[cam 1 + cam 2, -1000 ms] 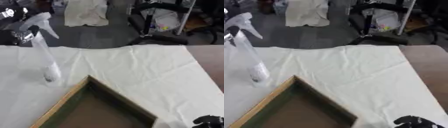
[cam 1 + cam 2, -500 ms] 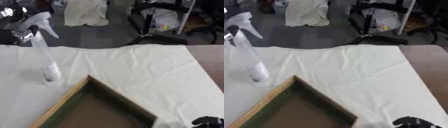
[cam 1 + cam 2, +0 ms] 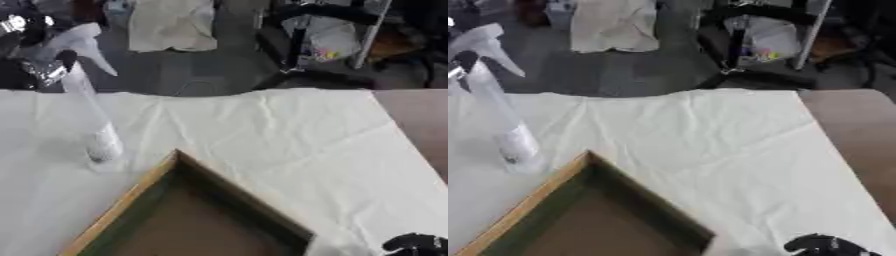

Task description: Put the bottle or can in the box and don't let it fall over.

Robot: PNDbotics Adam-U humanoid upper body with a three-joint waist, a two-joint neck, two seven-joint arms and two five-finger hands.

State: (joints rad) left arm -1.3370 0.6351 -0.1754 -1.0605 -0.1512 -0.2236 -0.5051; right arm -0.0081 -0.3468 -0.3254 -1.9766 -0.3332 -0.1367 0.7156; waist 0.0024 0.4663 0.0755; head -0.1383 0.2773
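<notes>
Bottle (image 3: 87, 107) stands upright on the cloth (image 3: 280, 135) at left, just beside the box (image 3: 188, 210) corner; right hand (image 3: 826, 246) peeks in bottom right, fingers unreadable.

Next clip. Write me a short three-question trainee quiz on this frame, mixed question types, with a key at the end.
1. True or false: the clear plastic spray bottle with the white trigger head already stands inside the shallow wooden-rimmed box.
2. Multiple choice: what covers the table? A) bare wood all over B) a wrinkled white cloth C) green felt
3. Fill in: one part of the robot in view, a black hand, shows at the lower ______ corner.

Key
1. False: it stands upright on the cloth, outside the box, beyond its left rim.
2. B
3. right; the right hand, too little showing to judge its fingers.
</notes>
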